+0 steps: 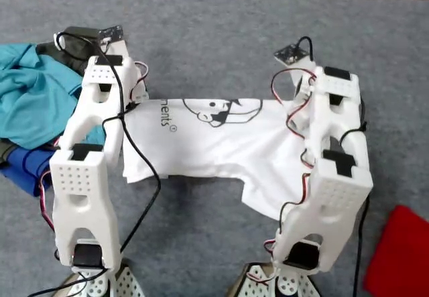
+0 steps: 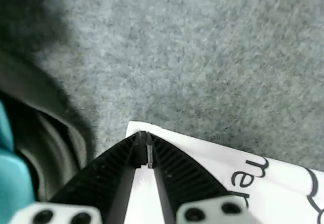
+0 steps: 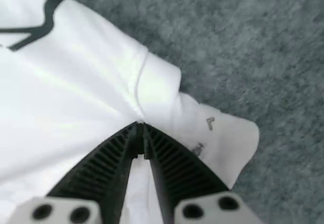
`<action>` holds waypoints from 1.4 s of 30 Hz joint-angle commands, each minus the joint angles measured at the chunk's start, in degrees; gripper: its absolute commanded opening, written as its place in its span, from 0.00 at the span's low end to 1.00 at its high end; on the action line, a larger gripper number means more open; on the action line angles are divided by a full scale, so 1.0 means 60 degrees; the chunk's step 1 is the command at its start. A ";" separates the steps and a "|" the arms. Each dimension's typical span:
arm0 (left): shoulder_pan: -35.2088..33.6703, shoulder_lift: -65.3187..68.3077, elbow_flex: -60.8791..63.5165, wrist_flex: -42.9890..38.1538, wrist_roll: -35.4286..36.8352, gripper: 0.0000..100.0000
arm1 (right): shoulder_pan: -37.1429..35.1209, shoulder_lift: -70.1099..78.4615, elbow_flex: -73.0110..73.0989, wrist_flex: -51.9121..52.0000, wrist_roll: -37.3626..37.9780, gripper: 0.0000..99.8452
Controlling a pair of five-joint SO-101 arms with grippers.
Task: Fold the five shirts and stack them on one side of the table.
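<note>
Pinching a corner of the white shirt (image 2: pixel 283 193), the left gripper (image 2: pixel 144 148) is closed on the cloth; the right gripper (image 3: pixel 139 130) is clamped on a fold at its other end. The high view shows it spread on the grey table (image 1: pixel 214 35) between the arms, with a teal shirt (image 1: pixel 33 96) and blue shirt (image 1: pixel 20 169) heaped beside the left arm and a red shirt (image 1: pixel 399 250) near the right.

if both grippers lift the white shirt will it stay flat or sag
Probably floppy: the white shirt lies thin and wrinkled, so its middle would likely sag between the left gripper and right gripper. Pushed, it would likely bunch rather than slide on the fuzzy grey table.
</note>
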State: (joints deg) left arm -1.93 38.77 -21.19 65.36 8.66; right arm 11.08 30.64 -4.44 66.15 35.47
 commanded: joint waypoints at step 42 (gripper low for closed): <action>0.0777 -0.6938 0.5817 0.0103 -0.1714 0.02 | 0.1136 -0.0315 -0.6249 0.4733 -0.0835 0.00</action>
State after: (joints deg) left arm 2.55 0.70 12.04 65.54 -1.10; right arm 15.65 35.38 -39.43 91.74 30.73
